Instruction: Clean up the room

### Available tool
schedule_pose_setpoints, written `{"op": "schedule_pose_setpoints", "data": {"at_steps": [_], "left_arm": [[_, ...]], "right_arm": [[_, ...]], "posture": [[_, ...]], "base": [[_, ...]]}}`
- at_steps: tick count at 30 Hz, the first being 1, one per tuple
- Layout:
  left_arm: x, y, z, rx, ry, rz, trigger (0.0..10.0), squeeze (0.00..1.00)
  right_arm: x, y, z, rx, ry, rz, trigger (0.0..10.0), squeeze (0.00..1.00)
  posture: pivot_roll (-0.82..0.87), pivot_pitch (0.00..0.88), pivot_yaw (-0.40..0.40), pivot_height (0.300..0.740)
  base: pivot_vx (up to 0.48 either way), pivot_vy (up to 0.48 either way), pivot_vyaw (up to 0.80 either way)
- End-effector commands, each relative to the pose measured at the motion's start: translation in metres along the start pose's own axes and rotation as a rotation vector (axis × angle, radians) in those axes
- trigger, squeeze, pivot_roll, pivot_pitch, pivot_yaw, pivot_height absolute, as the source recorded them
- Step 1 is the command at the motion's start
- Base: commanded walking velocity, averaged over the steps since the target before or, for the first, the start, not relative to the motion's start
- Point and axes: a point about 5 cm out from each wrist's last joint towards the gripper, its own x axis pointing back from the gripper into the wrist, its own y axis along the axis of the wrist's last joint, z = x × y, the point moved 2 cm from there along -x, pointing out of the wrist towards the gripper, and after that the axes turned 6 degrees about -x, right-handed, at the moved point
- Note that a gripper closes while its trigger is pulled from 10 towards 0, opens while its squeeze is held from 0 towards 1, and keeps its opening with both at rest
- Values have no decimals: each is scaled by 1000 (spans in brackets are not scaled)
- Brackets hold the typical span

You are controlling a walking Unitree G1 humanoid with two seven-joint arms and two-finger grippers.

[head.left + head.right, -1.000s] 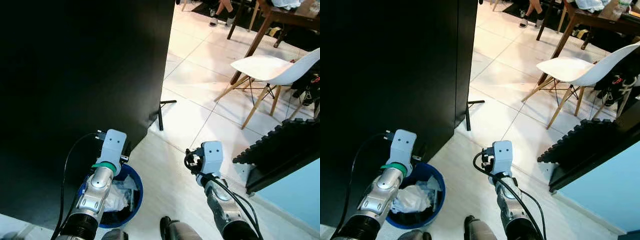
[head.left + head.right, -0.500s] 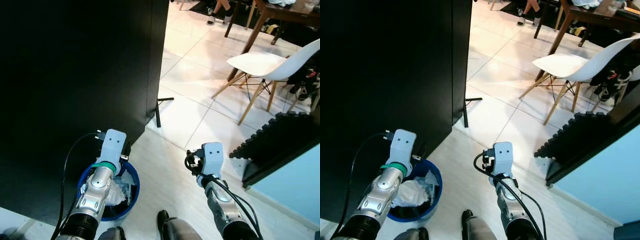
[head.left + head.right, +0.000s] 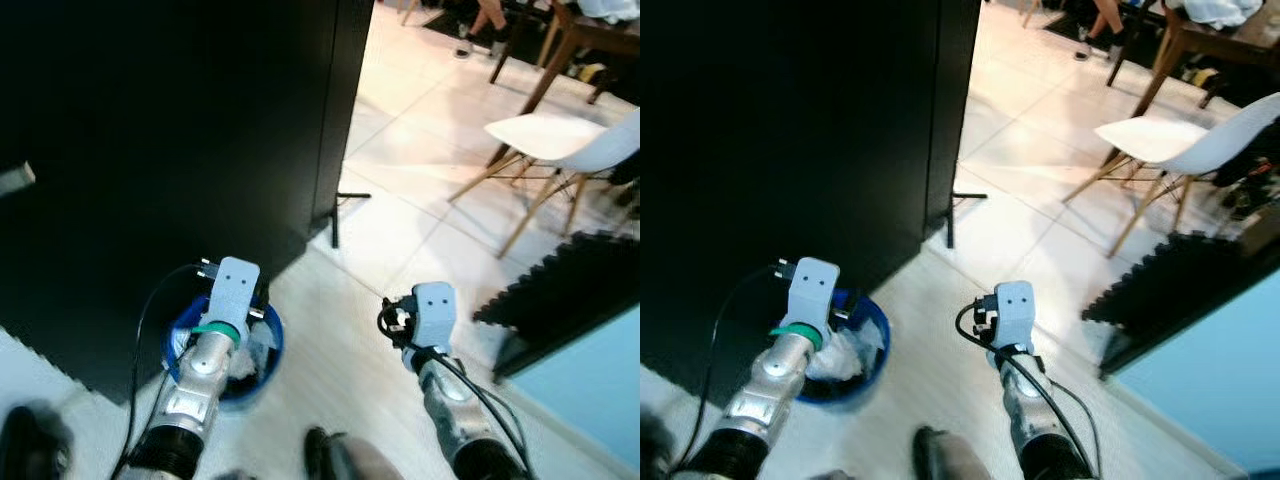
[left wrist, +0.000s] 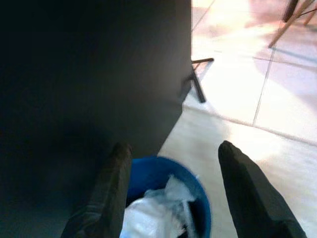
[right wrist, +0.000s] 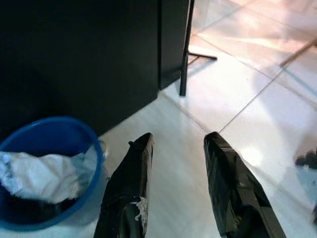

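Trash is sitting in a blue bin (image 3: pixel 855 350) on the pale floor (image 3: pixel 330 340), at about eight o'clock in your head view, right up against the big black cabinet (image 3: pixel 170 130). White crumpled paper or plastic (image 5: pixel 39 176) is filling the bin partway.

Your left gripper (image 4: pixel 171 191) is hanging just over the bin. Its two black fingers are spread wide apart and are holding nothing.

The white stuff is looking soft and very light, so it will squash when you pinch it. Pieces may slip out or tear. You are best taking a big bunched-up lump from the top, not a thin edge. The bin itself is looking like stiff plastic and light. If you are moving the whole bin, pinch the rim on the side away from the cabinet. Go slow so it is not tipping over.

Your right gripper (image 5: pixel 176 163) is hanging over the bare floor at about six o'clock, near the bin but not over it. Its fingers are also open and holding nothing.

At about two o'clock a white chair (image 3: pixel 1190 150) is standing on the shiny tiles, well apart from the bin.
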Motion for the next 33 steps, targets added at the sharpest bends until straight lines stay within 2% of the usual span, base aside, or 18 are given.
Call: {"op": "schedule_pose_setpoints", "data": {"at_steps": [1,33], "left_arm": [[1,-4,-3,-4,-8,15,10000,0],[1,-4,-3,-2,-10,16,10000,0]], "right_arm": [[2,-5,-1,1,-4,14,10000,0],[2,-6,-2,-3,-9,20,10000,0]], "posture": [[-19,0,-13,740],[-20,0,-11,740]], "base": [[-326,0,0],[-435,0,0]]}}
